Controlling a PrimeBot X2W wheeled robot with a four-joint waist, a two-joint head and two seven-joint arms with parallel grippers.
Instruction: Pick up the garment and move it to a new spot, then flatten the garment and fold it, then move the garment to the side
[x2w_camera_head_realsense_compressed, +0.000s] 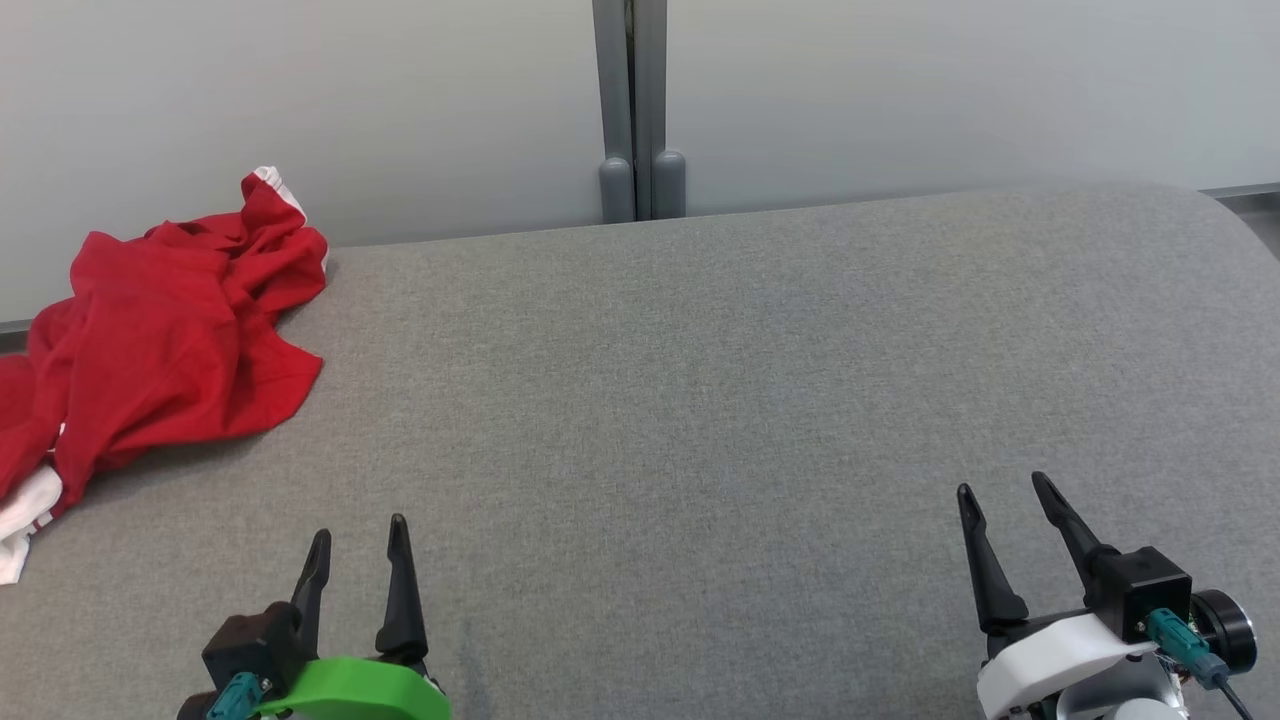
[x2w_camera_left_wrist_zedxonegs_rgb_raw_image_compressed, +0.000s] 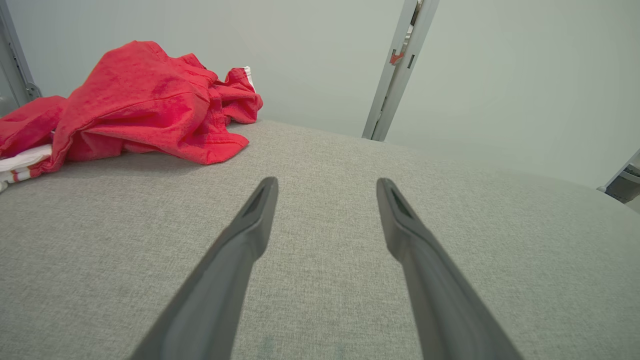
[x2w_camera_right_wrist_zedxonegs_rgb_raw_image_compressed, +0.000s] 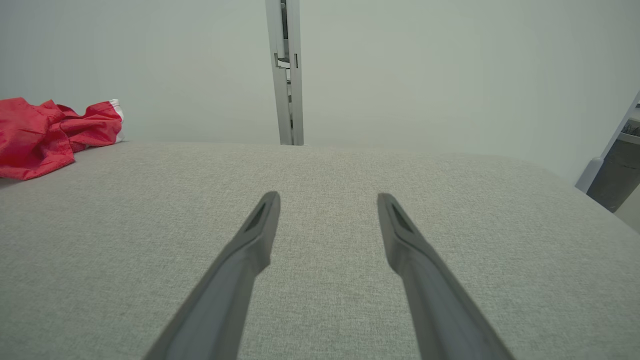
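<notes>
The garment (x2w_camera_head_realsense_compressed: 170, 320) is soft red cloth, matt and creased, with white trim. The surface (x2w_camera_head_realsense_compressed: 700, 400) is covered in grey woven fabric, matt, with a fine, rough weave. The left end effector (x2w_camera_head_realsense_compressed: 358, 532) has a smooth green plastic shell, the right end effector (x2w_camera_head_realsense_compressed: 1000, 483) a white one; their fingers (x2w_camera_left_wrist_zedxonegs_rgb_raw_image_compressed: 235, 260) are dark matt plastic. The wall (x2w_camera_head_realsense_compressed: 900, 90) is pale, smooth and matt; the post (x2w_camera_head_realsense_compressed: 632, 100) looks like grey painted metal.
</notes>
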